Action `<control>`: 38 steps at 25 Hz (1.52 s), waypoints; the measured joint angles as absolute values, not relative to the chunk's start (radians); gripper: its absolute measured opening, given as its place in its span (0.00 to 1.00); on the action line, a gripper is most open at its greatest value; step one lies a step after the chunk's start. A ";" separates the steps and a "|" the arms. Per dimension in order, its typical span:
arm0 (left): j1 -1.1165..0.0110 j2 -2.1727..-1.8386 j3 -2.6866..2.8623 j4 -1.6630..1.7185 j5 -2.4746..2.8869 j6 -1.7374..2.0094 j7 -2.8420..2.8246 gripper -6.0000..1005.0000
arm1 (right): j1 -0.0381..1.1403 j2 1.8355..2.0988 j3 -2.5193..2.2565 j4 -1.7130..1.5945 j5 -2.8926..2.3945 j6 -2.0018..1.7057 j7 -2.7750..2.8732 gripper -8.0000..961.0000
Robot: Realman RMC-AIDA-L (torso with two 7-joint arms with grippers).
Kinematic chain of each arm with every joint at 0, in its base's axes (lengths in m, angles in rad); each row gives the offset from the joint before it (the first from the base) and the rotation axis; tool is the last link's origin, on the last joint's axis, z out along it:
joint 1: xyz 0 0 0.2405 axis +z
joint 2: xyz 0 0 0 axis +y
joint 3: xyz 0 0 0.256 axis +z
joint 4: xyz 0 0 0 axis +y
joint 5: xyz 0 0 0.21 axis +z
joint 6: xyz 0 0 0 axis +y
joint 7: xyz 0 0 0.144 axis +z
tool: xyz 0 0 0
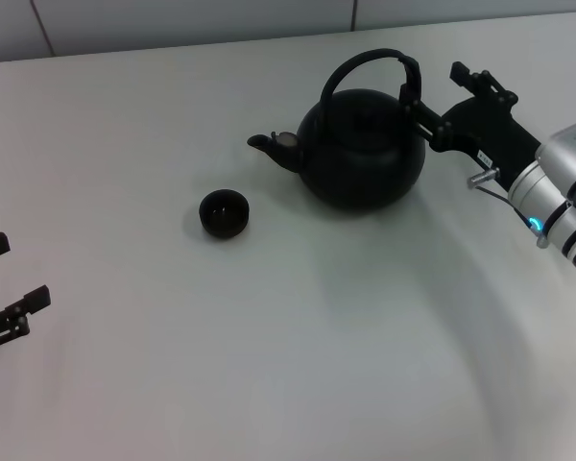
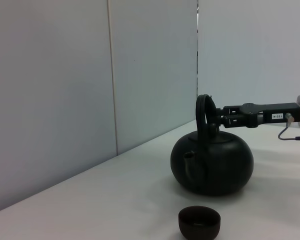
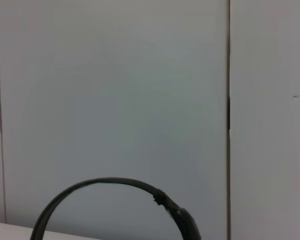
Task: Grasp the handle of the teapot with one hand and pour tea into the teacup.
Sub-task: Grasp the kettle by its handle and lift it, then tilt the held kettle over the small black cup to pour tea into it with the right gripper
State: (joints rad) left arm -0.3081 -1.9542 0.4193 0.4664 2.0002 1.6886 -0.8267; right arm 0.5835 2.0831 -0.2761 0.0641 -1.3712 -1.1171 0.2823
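Observation:
The matte-black teapot (image 1: 363, 144) stands on the white table, its spout (image 1: 267, 144) pointing to the left towards the teacup (image 1: 224, 212). Its arched handle (image 1: 369, 60) is upright, with the thicker part on the right. My right gripper (image 1: 432, 88) comes in from the right at handle height, fingers apart, one fingertip (image 1: 410, 104) at the thick side of the handle. The left wrist view shows the teapot (image 2: 212, 162), the teacup (image 2: 199, 222) and the right gripper (image 2: 225, 115) by the handle (image 2: 204, 112). The right wrist view shows only the handle's arch (image 3: 115, 186). My left gripper (image 1: 10, 277) is open at the left edge.
The white table (image 1: 298, 346) spreads around the pot and cup. A pale panelled wall (image 1: 192, 19) runs along its far edge, close behind the teapot.

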 joint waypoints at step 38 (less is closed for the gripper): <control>-0.311 -1.967 0.409 0.466 1.999 1.685 -0.827 0.80 | 0.665 2.080 -0.385 -0.077 -1.380 -1.088 0.516 0.10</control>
